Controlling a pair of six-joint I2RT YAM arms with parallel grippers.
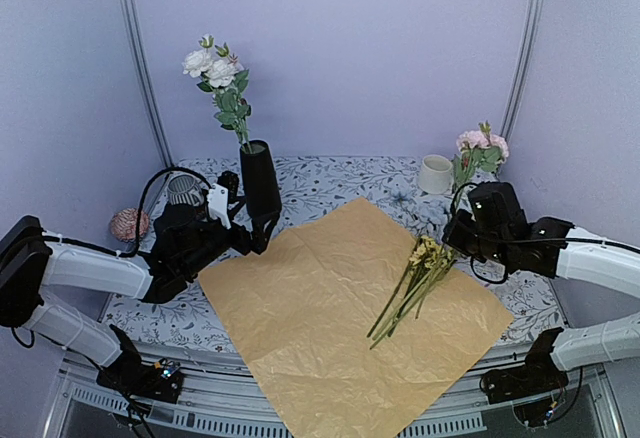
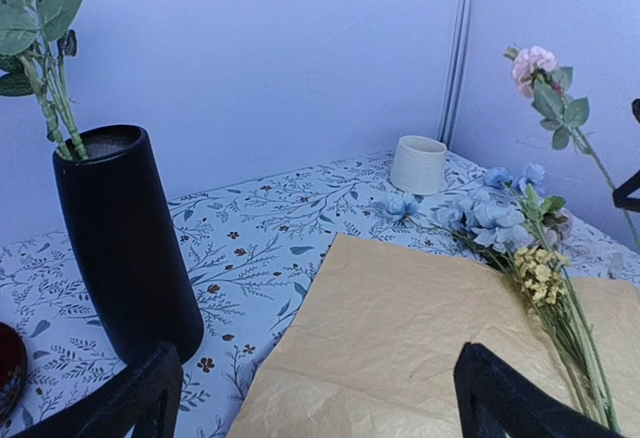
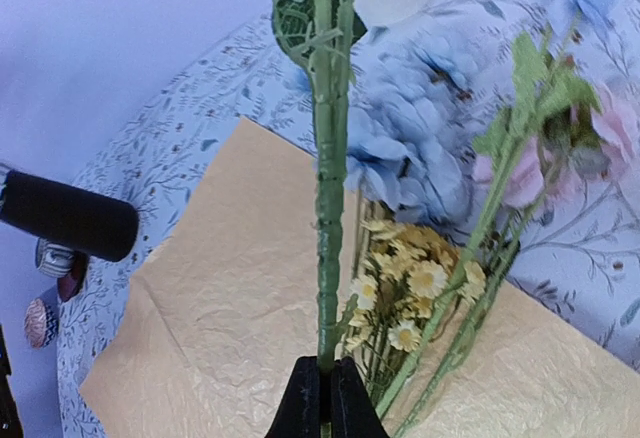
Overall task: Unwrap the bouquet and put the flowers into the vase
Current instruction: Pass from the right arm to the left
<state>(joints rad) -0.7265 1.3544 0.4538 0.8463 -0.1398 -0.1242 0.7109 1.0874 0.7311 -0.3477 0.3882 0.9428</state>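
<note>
1. Bouquet paper (image 1: 350, 328) lies open, centre counter (image 1: 330, 180)
2. White roses (image 1: 215, 68) stand in vase (image 1: 261, 190), 10 o'clock
3. Right tool (image 3: 322, 376) pinches pink rose stem (image 3: 328, 208), 3 o'clock; left tool (image 2: 315, 383) open, empty
4. Yellow blooms (image 1: 428, 253), blue roses (image 2: 490, 220) lie unplaced by paper's 2 o'clock edge

In the right wrist view the long ridged green stem (image 3: 327, 208) runs off the top edge, bloom unseen; pale blue roses (image 3: 405, 143) behind it blur.

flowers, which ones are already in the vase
The white roses, upright in the black vase. One pink rose is up in the right gripper; the yellow blooms lie on the paper.
</note>
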